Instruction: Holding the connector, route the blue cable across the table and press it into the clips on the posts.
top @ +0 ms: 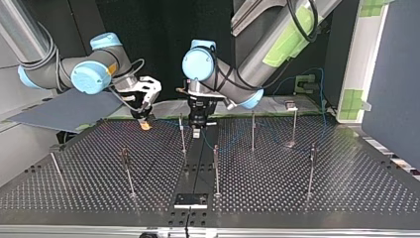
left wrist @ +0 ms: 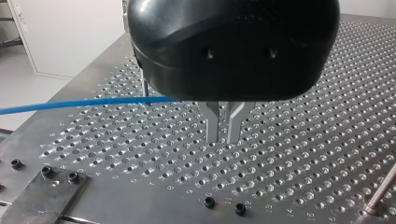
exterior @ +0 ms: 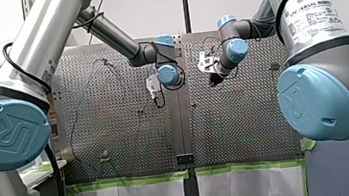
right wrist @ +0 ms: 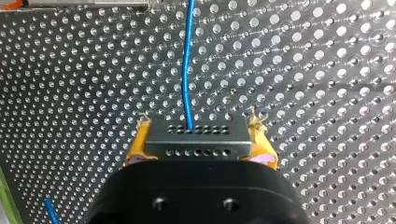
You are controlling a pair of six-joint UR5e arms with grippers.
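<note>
My right gripper (right wrist: 200,134) is shut on a grey connector (right wrist: 198,145), held between its yellow pads (right wrist: 140,140). The blue cable (right wrist: 185,70) leaves the connector and runs straight ahead over the perforated table. In the top view my right gripper (top: 145,123) hangs low at the far left. My left gripper (top: 197,131) stands beside a thin post (top: 182,135) near the far middle. Its metal fingers (left wrist: 212,126) are almost together, just above the table. The cable (left wrist: 93,101) runs in to their roots and vanishes under the black body. Beyond, the cable (top: 322,91) loops to the far right.
Several thin posts stand on the table, among them one (top: 252,131) right of my left gripper, one (top: 216,171) in the middle and one (top: 312,168) at the right. A black plate (top: 190,200) lies at the near edge. Black bolts (left wrist: 210,202) sit near my left gripper.
</note>
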